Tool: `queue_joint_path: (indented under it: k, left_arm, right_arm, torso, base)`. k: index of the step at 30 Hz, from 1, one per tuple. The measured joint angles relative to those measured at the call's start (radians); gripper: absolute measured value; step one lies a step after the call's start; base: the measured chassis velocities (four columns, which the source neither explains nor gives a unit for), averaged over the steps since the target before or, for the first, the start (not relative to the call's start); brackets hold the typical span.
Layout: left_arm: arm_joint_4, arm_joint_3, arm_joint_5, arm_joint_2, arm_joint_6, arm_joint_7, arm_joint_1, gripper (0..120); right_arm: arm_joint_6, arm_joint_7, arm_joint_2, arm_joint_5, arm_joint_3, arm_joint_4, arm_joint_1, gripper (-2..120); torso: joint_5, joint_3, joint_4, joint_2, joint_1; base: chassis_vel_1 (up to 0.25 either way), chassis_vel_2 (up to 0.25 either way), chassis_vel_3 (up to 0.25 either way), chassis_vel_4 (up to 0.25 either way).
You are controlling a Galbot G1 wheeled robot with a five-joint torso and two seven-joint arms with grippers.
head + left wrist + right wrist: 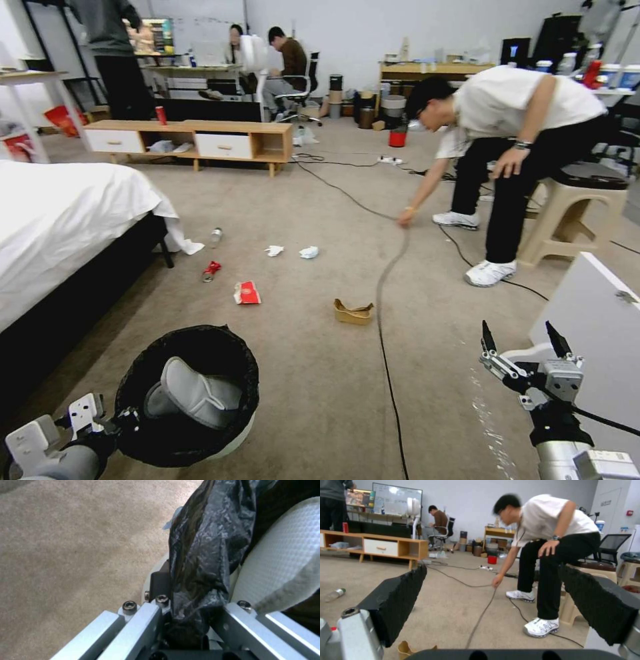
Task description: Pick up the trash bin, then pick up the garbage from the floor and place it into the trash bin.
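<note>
The left claw (110, 421) is clamped on the near rim of the trash bin (187, 393), pinching the crinkled black bag (206, 555), and holds the bin low at the robot's left beside the bed (60, 213). Ahead on the carpet the garbage lies scattered: a clear bottle (216, 235), a crushed red can (211, 270), a red-white packet (247, 293), two white tissues (291, 251) and a tan cardboard tray (353, 312) just left of a black cable (381, 293). The right claw (524, 347) hangs empty over the carpet with its fingers (396, 600) spread wide.

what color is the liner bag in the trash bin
Black and crinkled, lining the trash bin; the left wrist view shows it best, pinched in the left tool.
</note>
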Motion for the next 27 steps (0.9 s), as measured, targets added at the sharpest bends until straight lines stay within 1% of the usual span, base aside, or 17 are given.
queue_joint_path:
  k: [3, 13, 18, 27]
  left_arm:
    - [0.002, 0.000, 0.002, 0.000, 0.000, 0.002, 0.000, 1]
    - [0.003, -0.004, 0.001, 0.001, 0.000, 0.003, -0.001, 1]
    - [0.002, -0.011, -0.004, 0.001, 0.000, 0.002, -0.001, 1]
    - [-0.007, -0.024, -0.008, -0.007, 0.000, 0.000, 0.007, 1]
  right_arm:
    - [0.003, 0.000, -0.001, 0.000, 0.000, -0.001, 0.002, 100]
    - [0.007, 0.000, 0.000, 0.000, 0.001, -0.004, 0.006, 100]
    - [0.035, -0.002, 0.002, -0.002, 0.002, -0.010, 0.006, 100]
    - [0.047, -0.009, 0.003, -0.012, 0.005, -0.013, -0.002, 100]
  torso:
    - [0.0000, 0.000, -0.0003, 0.000, 0.000]
    - [0.0000, 0.000, -0.0002, 0.000, 0.000]
    - [0.0000, 0.000, -0.0001, 0.000, 0.000]
    - [0.0000, 0.000, -0.0001, 0.000, 0.000]
  base:
    - [0.000, 0.000, 0.000, 0.000]
    - [0.000, 0.000, 0.000, 0.000]
    - [0.000, 0.000, 0.000, 0.000]
    - [0.000, 0.000, 0.000, 0.000]
